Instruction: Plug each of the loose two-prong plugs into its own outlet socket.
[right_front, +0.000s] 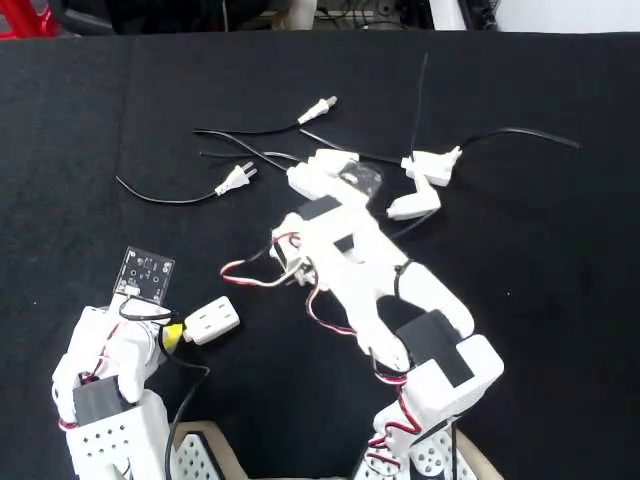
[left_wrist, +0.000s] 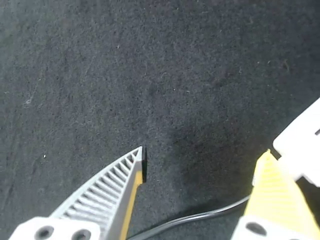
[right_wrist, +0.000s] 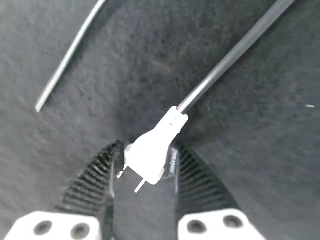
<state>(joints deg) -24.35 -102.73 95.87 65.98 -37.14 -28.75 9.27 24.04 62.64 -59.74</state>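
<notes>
Right pincer: narrowed to the width of a white two-prong plug, with a ribbed black finger pressed to each side of the plug body. The prongs point back towards the wrist and the plug's black cord runs straight out ahead of the fingertips. A thinner black cable lies on the cloth ahead of this pincer and off to one side, apart from it. Left pincer: spread wide, nothing held between the grey ribbed finger and the yellow finger. A white outlet socket sits just beside the yellow fingertip, on its outer side and outside the gap; contact cannot be confirmed. A thin black wire crosses the gap close to the finger roots. Overhead, two more loose plugs lie near the right pincer on the side facing the left arm. Two white blocks lie just beside it on the opposite side; whether these are sockets cannot be told. All rests on the black table
</notes>
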